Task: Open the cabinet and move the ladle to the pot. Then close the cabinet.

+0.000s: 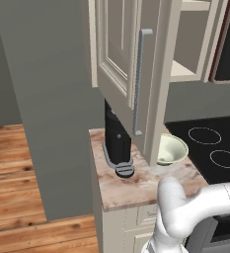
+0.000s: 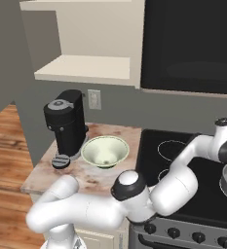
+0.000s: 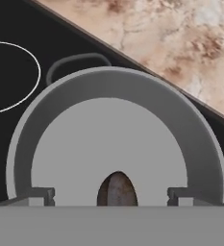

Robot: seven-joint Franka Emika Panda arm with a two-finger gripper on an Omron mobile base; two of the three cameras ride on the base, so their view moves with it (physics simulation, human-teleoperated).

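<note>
the arm (image 2: 134,194) is glossy white, made of thick rounded tube segments that swell into ball-like bulges at the bends. dark grey to black bands mark the joints, one as a round cap on top of the middle bulge and another as a dark ring with a small round cap at the wrist (image 2: 225,141). the shell is smooth, with no cables or screws to be made out, only a small light marking on the dark ring at the wrist.

Cut off at the hand view's lower band: the brown rounded ladle bowl (image 3: 117,189) lying in the grey round metal pot (image 3: 22,144), handle unseen. Hidden partly behind the open cream-white panelled cabinet door (image 1: 121,54): the black coffee machine (image 1: 117,141) and pale green bowl (image 1: 173,149).
</note>
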